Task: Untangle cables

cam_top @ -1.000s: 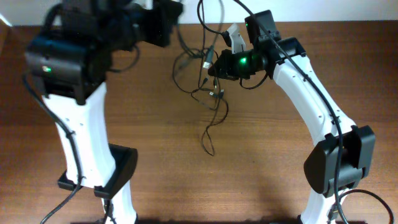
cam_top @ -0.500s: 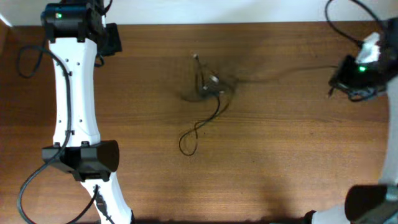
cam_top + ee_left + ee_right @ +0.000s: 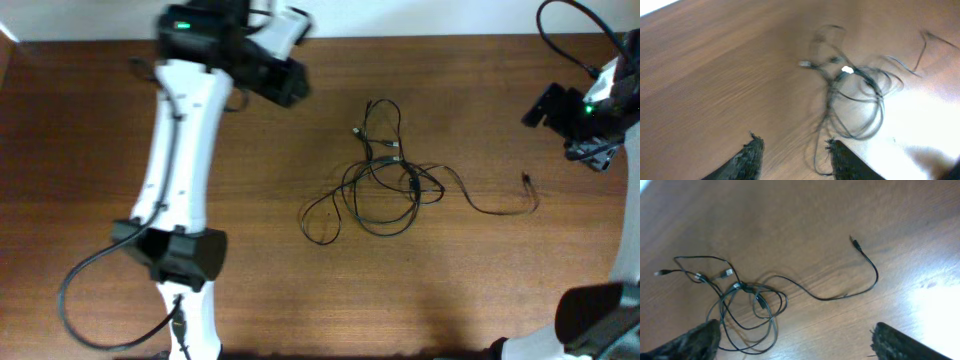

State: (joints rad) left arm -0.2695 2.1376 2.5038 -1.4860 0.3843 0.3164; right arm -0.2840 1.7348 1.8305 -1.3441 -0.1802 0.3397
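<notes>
Several thin black cables point(image 3: 385, 185) lie in one loose knot on the wood table point(image 3: 480, 290), w/ loops overlapping and small plug connectors showing in the upper part of the knot. You've got one long strand point(image 3: 480, 205) running out of the knot toward the right arm's side, lying flat and curving up to its end plug point(image 3: 527, 180), which sits well apart from the knot. A smaller loop point(image 3: 320, 222) spills out on the opposite side, toward the left arm's base. Your left gripper point(image 3: 285, 80) hangs beyond the knot on its far-left side, not touching any cable. Its wrist cam shows the fingers spread w/ nothing between them, and the knot point(image 3: 855, 95) sits ahead, blurred. Your right gripper point(image 3: 575, 125) is well off to the right of the knot, past the end plug and clear of it. Its wrist cam shows both fingertips at the frame's bottom corners, jaws released, empty, w/ the knot point(image 3: 742, 305) and long strand point(image 3: 840, 295) lying on the table ahead.
</notes>
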